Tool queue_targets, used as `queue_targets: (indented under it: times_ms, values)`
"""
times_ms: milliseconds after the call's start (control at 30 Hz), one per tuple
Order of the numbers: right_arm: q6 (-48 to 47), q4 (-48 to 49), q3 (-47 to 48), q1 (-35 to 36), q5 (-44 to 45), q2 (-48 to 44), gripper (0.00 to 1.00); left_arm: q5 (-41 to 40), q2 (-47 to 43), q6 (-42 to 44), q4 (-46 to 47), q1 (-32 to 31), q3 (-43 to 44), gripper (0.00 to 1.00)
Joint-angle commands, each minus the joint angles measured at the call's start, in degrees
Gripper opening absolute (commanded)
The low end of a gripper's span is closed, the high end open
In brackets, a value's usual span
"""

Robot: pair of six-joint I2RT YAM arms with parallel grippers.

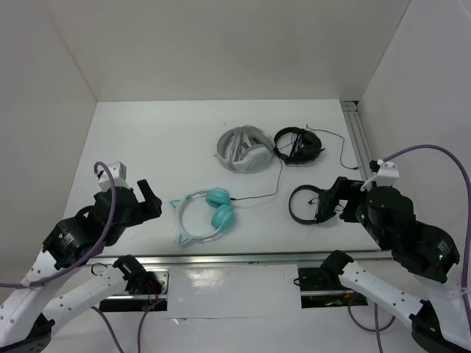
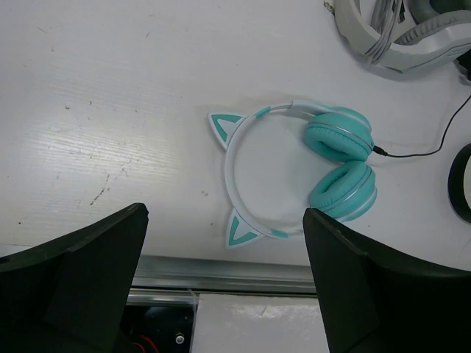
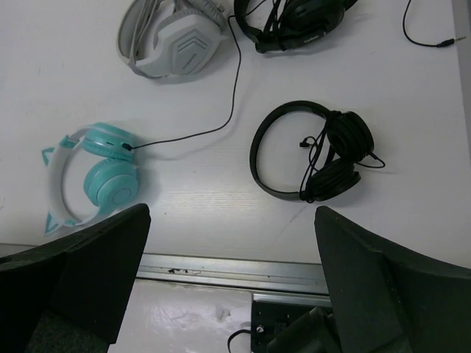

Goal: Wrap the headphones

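One white table carries four headsets. The left gripper and right gripper hover over its near edge, both spread wide and holding nothing.

The headphones lie flat at near centre, just right of the left gripper. They sit apart from the white-grey set behind and the black set to the right.

Judged light, a plastic shell that should shift at a nudge.

- Ear cups: folded together and padded. Soft, so they give under a pinch and are a poor place to grip.
- Headband: a thin, stiff, smooth arc, likely slippery. This is the best place to hold, on the open stretch between the cat ears.
- Cable: thin, limp and black. It leaves the far cup, runs right, then goes back toward the white-grey set. Its far end is not clearly seen. It needs a fingertip pinch near the cup and may snag on the other sets.
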Motion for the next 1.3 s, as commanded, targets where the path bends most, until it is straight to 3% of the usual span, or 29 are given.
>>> queue_targets:
  times_ms: [0, 333, 600, 733, 1000, 1167, 1267]
  values:
    - [0.5, 0.4, 0.2, 0.5, 1.1, -0.3, 1.0, 0.2, -1.1, 1.4, 1.8, -0.2, 0.0, 1.0]
    - [0.5, 1.4, -1.8, 0.5, -0.8, -3.0, 1.0, 0.7, 0.1, 1.9, 2.9, -0.2, 0.0, 1.0]
    - [0.0, 4.3, -4.3, 0.5, -4.5, -2.5, 1.0, 3.0, 8.8, -1.0, 1.2, 0.3, 3.6, 1.0]
    - [0.0, 7.7, -8.1, 0.5, -7.1, -2.5, 1.0, 6.5, 10.8, -3.7, 9.4, 0.3, -3.3, 1.0]
    - [-1.6, 10.5, -8.6, -0.6, -12.5, -2.5, 1.0, 2.5, 23.6, -8.8, 21.4, 0.3, -14.4, 1.0]
    - [-2.2, 11.6, -8.8, -0.6, -13.5, -3.2, 1.0, 8.0, 30.3, -6.1, 32.2, 3.9, -21.2, 1.0]
    - [-2.2, 12.3, -10.2, -0.6, -14.8, -3.8, 1.0, 10.8, 34.9, -5.4, 36.3, 7.0, -23.7, 0.93]
